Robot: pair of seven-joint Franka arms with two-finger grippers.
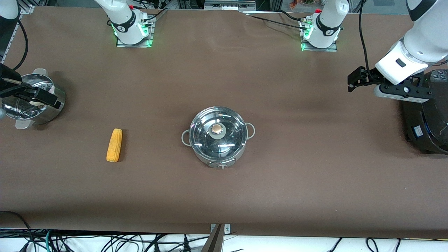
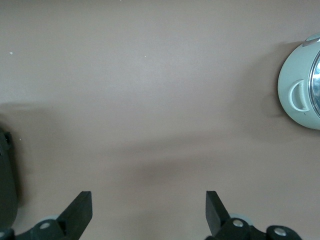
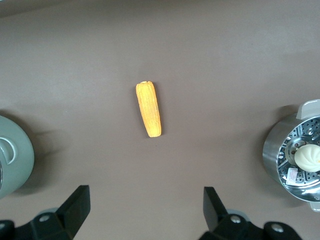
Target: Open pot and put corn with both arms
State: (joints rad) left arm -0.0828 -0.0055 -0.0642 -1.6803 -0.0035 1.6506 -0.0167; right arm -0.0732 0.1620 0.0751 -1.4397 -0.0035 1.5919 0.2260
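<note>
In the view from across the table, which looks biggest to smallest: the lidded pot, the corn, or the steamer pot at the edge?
1. The pot, largest.
2. The steamer pot, somewhat smaller, though the right gripper over it and the picture's edge hide part, so this is unsure.
3. The corn, clearly smallest.

Robot lab: bolted arm bases (image 1: pixel 133 33), loose cables (image 1: pixel 105 243).

- No text, brand or number can be read anywhere.
- The black appliance (image 1: pixel 428 115) at the bench (image 1: pixel 224 196) edge by the left arm's end carries a small blue-and-white label, its print too small to make out.
- A small label lies in the steamer pot (image 3: pixel 295 159); its print is illegible too.
</note>
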